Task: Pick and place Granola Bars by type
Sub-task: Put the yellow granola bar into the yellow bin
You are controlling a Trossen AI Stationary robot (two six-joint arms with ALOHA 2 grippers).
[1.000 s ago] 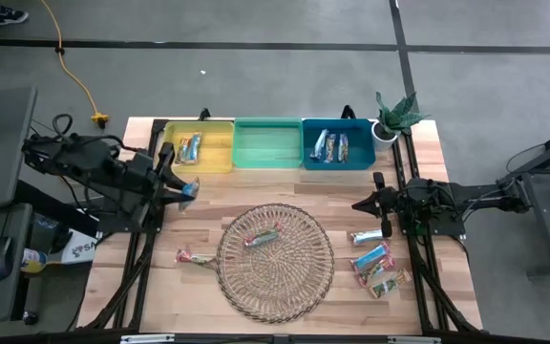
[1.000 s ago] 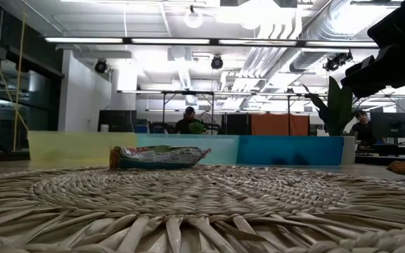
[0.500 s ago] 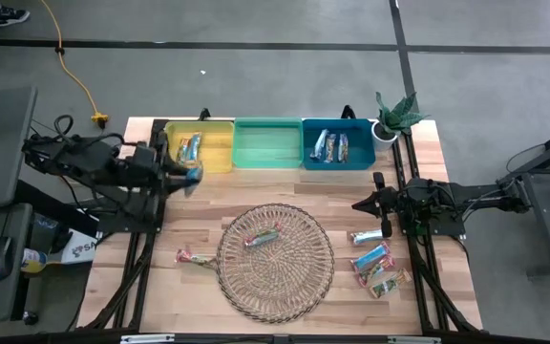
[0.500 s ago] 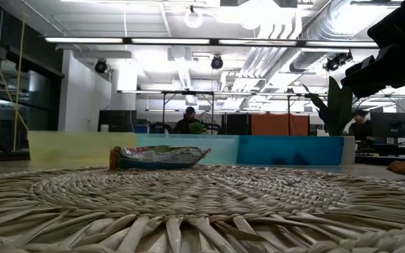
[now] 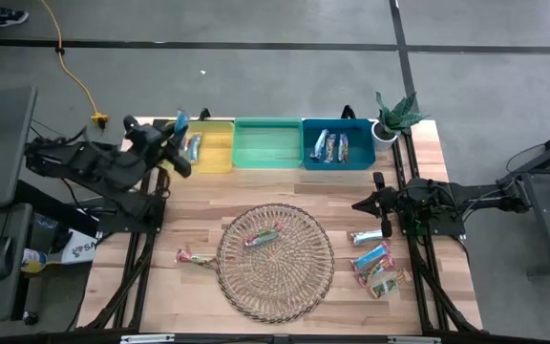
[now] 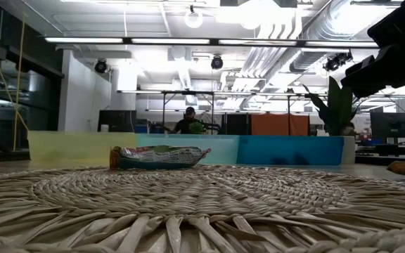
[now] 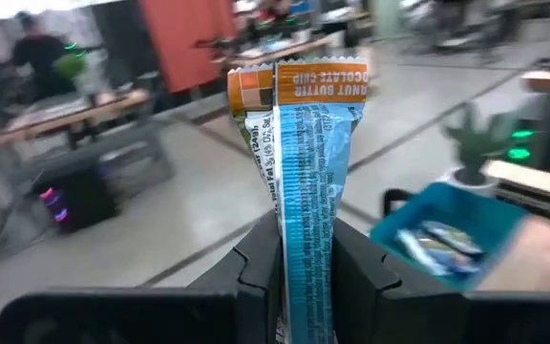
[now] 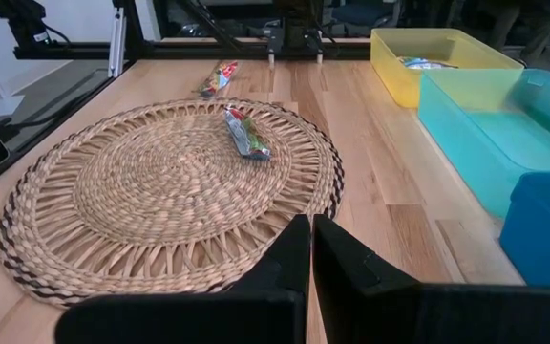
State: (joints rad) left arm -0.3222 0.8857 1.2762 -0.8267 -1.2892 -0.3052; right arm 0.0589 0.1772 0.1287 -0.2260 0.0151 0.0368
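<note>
In the high view the left tool (image 5: 176, 134) sits at the upper left of the frame, at the left edge of the yellow bin (image 5: 220, 161), closed tight on 1 blue-wrapped bar (image 5: 180, 122). The left wrist view shows that bar (image 7: 308, 182) standing upright between the 2 dark fingers (image 7: 258, 272), pinched low down with most of its length sticking free above them. The yellow bin already holds 2 similar bars (image 5: 192, 147). The green bin (image 5: 267, 145) beside it looks empty, and the blue bin (image 5: 337, 145) holds 2 or 3 silvery-blue bars (image 5: 330, 146).

The right tool (image 5: 363, 204) waits at the right of the frame, fingers pressed together with nothing between them, just above the loose bars lying on the tabletop (image 5: 194, 212) at lower right (image 5: 371, 256). 1 red multicoloured bar (image 5: 262, 237) lies on the wicker tray (image 5: 299, 277) at the centre, and another (image 5: 193, 256) lies on the wood just left of the tray.

The step in hand looks like dropping the held bar into the yellow bin. The main risk is position: the tool appears to hover at the bin's left wall, not over its floor, so a release here could land the bar on the rim or off the tabletop's edge. Because the grip is low and the wrapper is slick and flat, the bar could also swing or slip early during any quick wrist turn. Releasing from too high may let the light wrapper flutter sideways into the green bin.
</note>
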